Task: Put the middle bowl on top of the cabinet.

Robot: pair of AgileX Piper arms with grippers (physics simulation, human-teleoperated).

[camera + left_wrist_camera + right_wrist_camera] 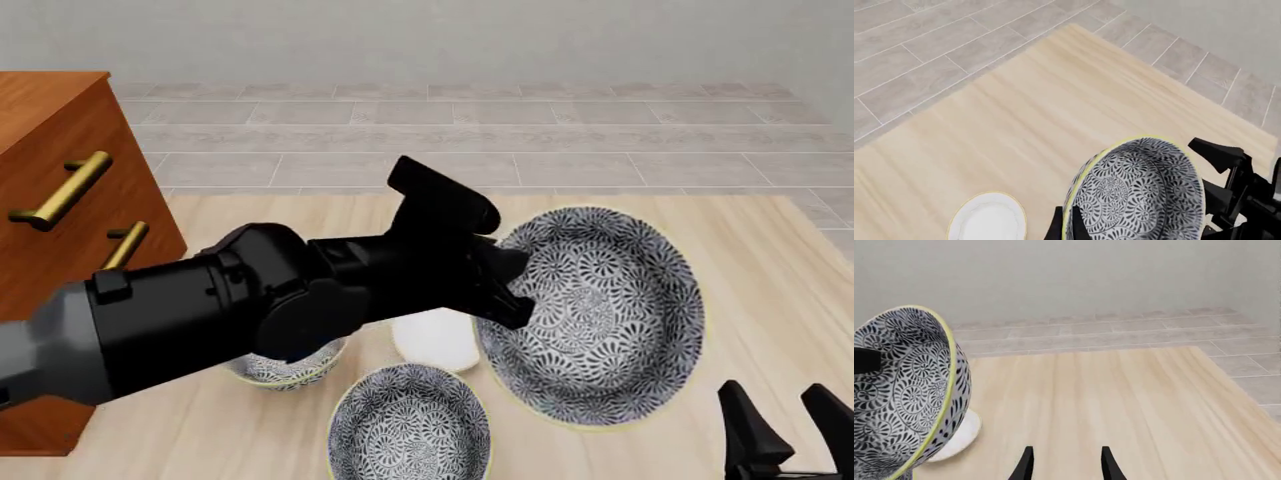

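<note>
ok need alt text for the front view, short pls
The left gripper holds a patterned bowl tilted above the table. Two matching bowls and a white dish sit below; the cabinet stands at left.

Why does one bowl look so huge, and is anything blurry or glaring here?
Front view: the middle bowl looks huge because it is bigger than the other two and the left gripper holds it raised, tilted, near the camera; the left arm hides part of the table. Every view is sharp, evenly lit, without glare and with barely any shadows. Right wrist view: the bowl is cut off at the edge.

Left pincer (pixel 514 300) raised and clamped; right pincer (pixel 790 425) low, parted.
</note>
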